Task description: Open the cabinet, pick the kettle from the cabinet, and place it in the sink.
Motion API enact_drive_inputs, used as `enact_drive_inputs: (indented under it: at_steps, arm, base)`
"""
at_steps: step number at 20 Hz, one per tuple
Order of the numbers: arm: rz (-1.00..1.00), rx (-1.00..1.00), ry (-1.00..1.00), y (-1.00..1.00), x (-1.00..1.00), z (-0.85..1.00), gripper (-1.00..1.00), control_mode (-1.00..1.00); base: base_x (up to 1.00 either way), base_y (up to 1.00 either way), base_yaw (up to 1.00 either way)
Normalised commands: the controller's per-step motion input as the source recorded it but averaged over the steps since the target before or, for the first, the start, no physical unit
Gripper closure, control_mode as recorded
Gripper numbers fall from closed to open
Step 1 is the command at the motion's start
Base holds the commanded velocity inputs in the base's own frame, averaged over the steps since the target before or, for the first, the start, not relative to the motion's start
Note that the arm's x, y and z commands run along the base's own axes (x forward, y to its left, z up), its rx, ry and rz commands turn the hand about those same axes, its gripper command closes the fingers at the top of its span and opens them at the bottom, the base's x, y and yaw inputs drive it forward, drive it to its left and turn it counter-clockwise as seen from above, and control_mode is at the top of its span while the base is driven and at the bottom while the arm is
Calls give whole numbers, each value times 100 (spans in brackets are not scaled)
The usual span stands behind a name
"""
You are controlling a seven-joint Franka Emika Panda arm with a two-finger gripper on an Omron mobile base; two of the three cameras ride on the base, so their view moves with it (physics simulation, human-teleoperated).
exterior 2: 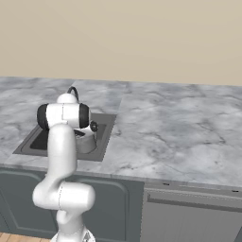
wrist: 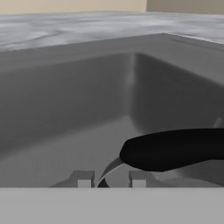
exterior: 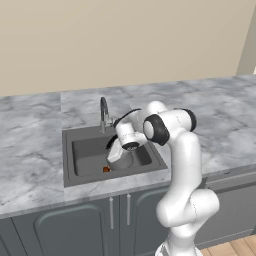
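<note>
Kettle down in the sink, gripper on its handle

The kettle (exterior: 119, 159) sits tilted inside the sink (exterior: 75, 172), toward the basin's right side, its top hidden behind the arm's wrist; in the right base view most of its body shows to the right of the arm. The gripper (wrist: 108, 178) has its fingers narrowed around the black handle (wrist: 175, 149), though the contact point is cut off at the picture's bottom edge. The faucet (exterior: 104, 113) rises at the sink's back rim.

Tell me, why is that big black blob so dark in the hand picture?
Hand view: the black handle of the kettle sits close to the camera, flat black, no shine. Left base view: the sink is evenly lit, shadows soft, nothing blurred.
</note>
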Motion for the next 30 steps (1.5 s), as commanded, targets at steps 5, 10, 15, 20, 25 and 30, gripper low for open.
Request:
enact_drive_inputs:
  at_steps: [5,10,15,20,25,30]
  arm:
    - [1,0,0,-4,0,-28,100,-100]
    - [2,0,0,-9,0,-30,100,-100]
    - [0,0,0,-13,-3,-33,-100,-100]
    - [0,0,0,-26,-9,-33,-100,-100]
    - [0,0,0,-31,-11,-29,-100,-100]
    - [0,7,0,-28,-8,-18,-100,-100]
  base:
    - [0,0,0]
    - [0,0,0]
    - [0,0,0]
    - [0,0,0]
    - [0,0,0]
    - [0,0,0]
